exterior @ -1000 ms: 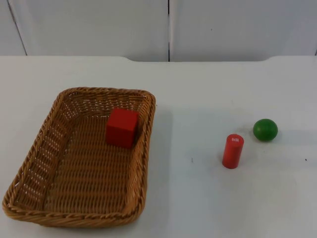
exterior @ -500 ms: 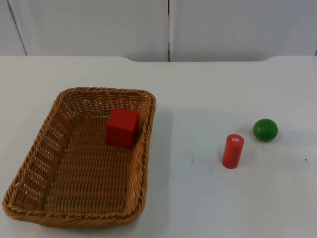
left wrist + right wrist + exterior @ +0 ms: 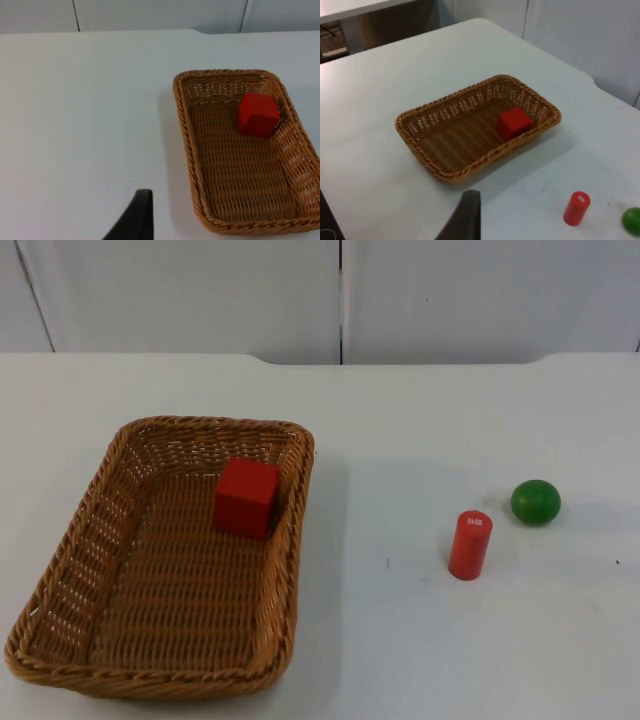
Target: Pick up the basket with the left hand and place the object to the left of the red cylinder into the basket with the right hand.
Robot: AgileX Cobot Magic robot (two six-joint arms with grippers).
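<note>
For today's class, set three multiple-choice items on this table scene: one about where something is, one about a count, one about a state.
1. Where is the red cube?
A. Inside the basket, near its far right corner
B. On the bare table beside the red cylinder
C. On top of the green ball

2. How many red things are on the table?
A. One
B. Two
C. Three

3. How does the red cylinder stand?
A. Lying on its side
B. Upright on the table
C. Leaning against the green ball

Answers:
1. A: the red cube sits on the woven floor of the basket, close to its far right corner.
2. B: the cube and the red cylinder are red; the green ball is not.
3. B: the cylinder stands on its end, with a gap between it and the ball.
</note>
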